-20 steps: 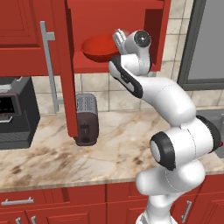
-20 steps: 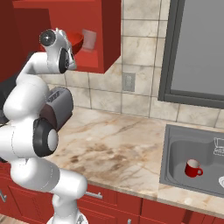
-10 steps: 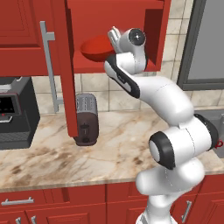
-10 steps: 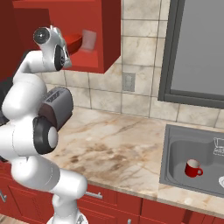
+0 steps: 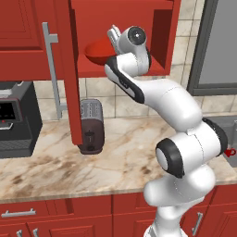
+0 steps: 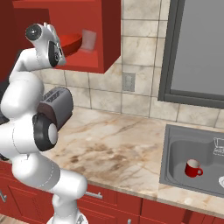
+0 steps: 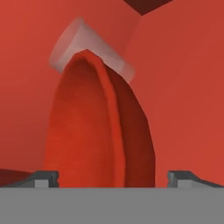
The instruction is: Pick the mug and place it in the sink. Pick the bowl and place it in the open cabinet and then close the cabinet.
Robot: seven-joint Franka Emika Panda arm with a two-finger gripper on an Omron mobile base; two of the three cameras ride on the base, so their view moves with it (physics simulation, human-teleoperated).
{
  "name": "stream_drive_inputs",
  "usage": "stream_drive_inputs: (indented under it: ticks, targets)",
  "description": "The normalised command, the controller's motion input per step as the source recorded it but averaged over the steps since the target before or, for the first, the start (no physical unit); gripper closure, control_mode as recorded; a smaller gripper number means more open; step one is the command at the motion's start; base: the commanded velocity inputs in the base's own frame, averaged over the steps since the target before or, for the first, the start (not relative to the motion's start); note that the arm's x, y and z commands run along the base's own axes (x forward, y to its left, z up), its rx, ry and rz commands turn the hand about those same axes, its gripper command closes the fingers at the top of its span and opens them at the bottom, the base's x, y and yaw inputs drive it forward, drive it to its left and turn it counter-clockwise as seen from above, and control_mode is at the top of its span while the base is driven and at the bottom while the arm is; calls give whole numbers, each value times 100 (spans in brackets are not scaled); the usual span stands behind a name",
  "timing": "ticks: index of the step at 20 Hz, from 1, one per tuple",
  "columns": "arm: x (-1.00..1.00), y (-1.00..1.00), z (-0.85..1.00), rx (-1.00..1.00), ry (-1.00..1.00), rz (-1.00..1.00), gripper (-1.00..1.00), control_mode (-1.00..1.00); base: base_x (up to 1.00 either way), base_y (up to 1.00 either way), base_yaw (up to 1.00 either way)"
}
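Red bowl (image 5: 98, 50) sits on the cabinet (image 6: 103, 52) shelf beside a clear glass (image 6: 89, 40), so the placement looks done. Gripper (image 7: 112, 177) jaws are spread wide either side of the bowl rim, apparently not touching; contact is hard to judge. Mug (image 6: 192, 168) is upright in the sink (image 6: 168, 168). Cabinet door (image 5: 69, 69) stands open; closing it remains.

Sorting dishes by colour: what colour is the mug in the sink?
Glossy red mug, clearest in the right base view.
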Motion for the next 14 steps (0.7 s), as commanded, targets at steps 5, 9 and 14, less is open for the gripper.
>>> stream_drive_inputs:
  ticks: [5,9,14]
  targets:
    - [2,27,0,8,1,0,-100,-100,0,0,0]
    - [1,55,0,22,3,0,-100,-100,0,0,0]
    - [13,57,0,29,1,0,-100,-100,0,0,0]
